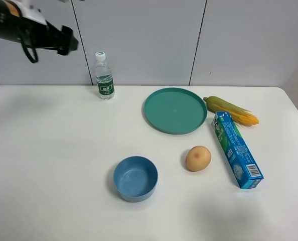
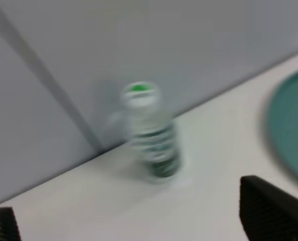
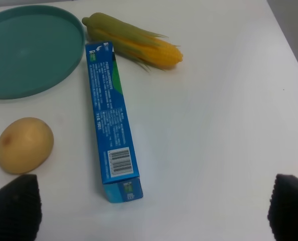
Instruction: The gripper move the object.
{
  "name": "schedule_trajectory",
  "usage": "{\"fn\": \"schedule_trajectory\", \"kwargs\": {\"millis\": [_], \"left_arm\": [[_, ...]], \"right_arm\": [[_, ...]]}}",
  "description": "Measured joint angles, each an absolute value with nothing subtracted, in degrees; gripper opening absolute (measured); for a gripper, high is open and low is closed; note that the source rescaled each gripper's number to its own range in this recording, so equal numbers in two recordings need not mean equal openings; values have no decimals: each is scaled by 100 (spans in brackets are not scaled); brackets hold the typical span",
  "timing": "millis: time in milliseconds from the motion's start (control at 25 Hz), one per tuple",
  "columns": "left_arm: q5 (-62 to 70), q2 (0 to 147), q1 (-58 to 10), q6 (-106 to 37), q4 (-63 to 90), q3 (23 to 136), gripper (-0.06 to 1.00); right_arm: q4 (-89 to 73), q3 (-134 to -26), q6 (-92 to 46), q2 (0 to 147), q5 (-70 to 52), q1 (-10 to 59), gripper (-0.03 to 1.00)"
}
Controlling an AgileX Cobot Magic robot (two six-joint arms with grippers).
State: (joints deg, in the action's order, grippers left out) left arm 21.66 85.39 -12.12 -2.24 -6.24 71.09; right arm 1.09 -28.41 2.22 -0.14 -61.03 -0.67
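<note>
The object is a small round tan-orange potato (image 1: 198,158) with a brownish blemish. It lies on the white table between the blue bowl (image 1: 135,178) and the blue box (image 1: 237,149). It also shows in the right wrist view (image 3: 24,144). My right gripper (image 3: 151,211) is open and empty, raised above the table, with the potato just beyond one fingertip (image 3: 13,208). It does not show in the high view. My left gripper (image 1: 70,43) is held high at the far left by the wall. It is open and empty in the blurred left wrist view (image 2: 134,226).
A water bottle (image 1: 104,75) stands at the back near the wall and faces the left gripper (image 2: 151,133). A teal plate (image 1: 175,110) lies behind the potato. A corn cob (image 1: 231,110) lies at the back right, beside the box's far end (image 3: 111,120).
</note>
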Motion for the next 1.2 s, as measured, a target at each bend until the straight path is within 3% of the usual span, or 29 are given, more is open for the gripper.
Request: {"fn": "schedule_trajectory", "kwargs": {"millis": [320,640,880,1200], "left_arm": [[2694,7216,167,-224,-628,6609,86],[2737,5440,1173,-224,-628,5222,86],[3170,4200,1345,-229,-569,4272,86],[4452,2622,1345,-229,-474,3912,86]], "right_arm": [[109,-2841,222,-14,-6103,-67,100],[109,-2841,222,-14,-6103,-67,100],[109,-2841,222,-14,-6103,-67,100],[109,-2841,222,-14,-6103,-67,100]]}}
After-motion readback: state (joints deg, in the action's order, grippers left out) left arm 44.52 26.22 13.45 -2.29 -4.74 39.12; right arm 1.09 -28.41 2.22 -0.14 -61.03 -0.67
